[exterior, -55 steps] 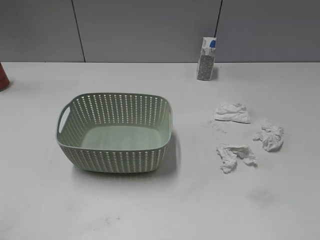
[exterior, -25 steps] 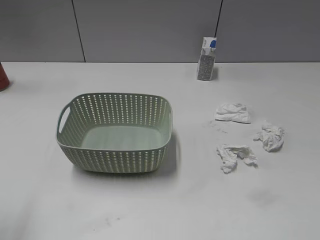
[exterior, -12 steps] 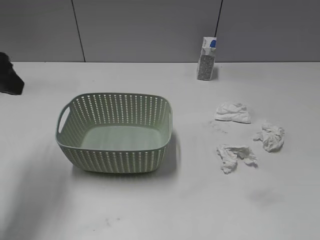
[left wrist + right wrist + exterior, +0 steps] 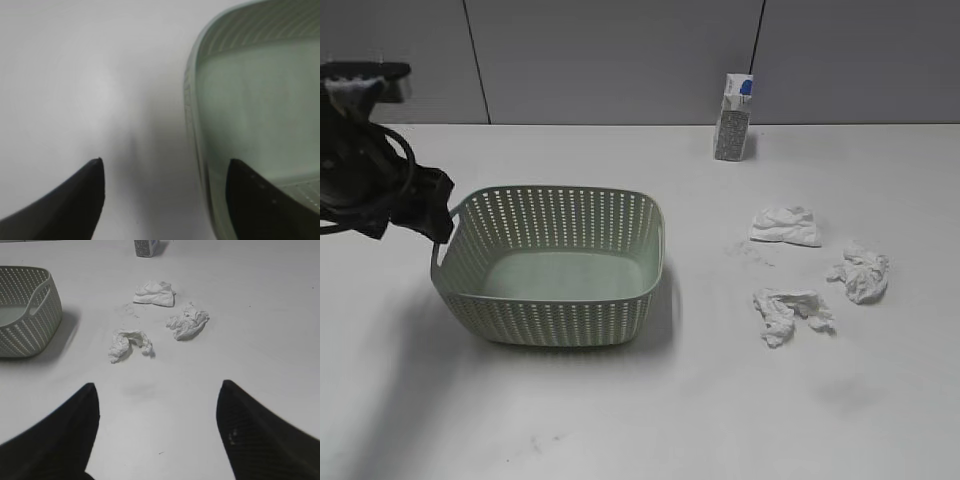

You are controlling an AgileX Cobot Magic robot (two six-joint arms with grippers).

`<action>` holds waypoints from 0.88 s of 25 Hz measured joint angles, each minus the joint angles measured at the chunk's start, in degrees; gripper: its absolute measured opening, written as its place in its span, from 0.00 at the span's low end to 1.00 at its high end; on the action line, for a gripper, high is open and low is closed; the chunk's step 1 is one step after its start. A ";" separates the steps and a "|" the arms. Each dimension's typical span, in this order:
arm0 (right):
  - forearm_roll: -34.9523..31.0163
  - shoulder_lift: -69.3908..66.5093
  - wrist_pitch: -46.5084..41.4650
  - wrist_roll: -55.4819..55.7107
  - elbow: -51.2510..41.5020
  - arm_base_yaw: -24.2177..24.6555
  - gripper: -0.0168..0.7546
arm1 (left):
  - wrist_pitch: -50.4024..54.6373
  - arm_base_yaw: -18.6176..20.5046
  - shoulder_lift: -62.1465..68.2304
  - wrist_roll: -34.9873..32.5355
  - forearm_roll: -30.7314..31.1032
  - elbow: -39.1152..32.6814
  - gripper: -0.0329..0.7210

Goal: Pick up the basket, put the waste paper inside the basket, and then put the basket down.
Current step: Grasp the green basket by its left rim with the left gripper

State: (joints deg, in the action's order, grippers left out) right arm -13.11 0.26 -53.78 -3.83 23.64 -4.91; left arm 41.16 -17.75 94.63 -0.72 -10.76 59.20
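Observation:
The pale green basket [image 4: 555, 265] stands on the table left of centre. It also shows in the left wrist view [image 4: 250, 115] and the right wrist view [image 4: 25, 310]. My left gripper [image 4: 438, 222] is open at the basket's left handle; in the left wrist view [image 4: 165, 167] one finger is over the inside and one outside the rim. Three crumpled white wads of waste paper lie to the right: a far one [image 4: 785, 226], a right one [image 4: 861, 274] and a near one [image 4: 789, 311]. My right gripper [image 4: 157, 390] is open and empty, short of the wads.
A white-grey carton with a blue mark [image 4: 733, 116] stands upright at the back of the white table [image 4: 650, 400], by the grey wall.
My left arm has come in from the left edge and reached the basket's left handle. The basket and paper wads have not moved.

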 joint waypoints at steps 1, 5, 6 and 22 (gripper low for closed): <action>0.00 0.00 0.00 0.00 0.00 0.00 0.77 | -0.46 0.00 1.06 0.00 -0.77 0.10 0.80; 0.00 0.00 0.00 0.00 0.00 0.00 0.77 | -2.16 -0.50 3.83 0.00 -4.22 1.28 0.80; 0.00 0.00 0.00 0.00 0.00 0.00 0.77 | -2.68 -0.86 4.28 0.00 -4.22 1.75 0.80; -0.04 0.00 0.00 0.00 0.00 0.00 0.77 | -3.65 -1.63 10.51 0.72 -3.61 2.50 0.32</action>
State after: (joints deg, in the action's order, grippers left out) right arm -13.15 0.26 -53.78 -3.83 23.64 -4.91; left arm 37.51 -19.38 105.14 0.00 -14.37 61.70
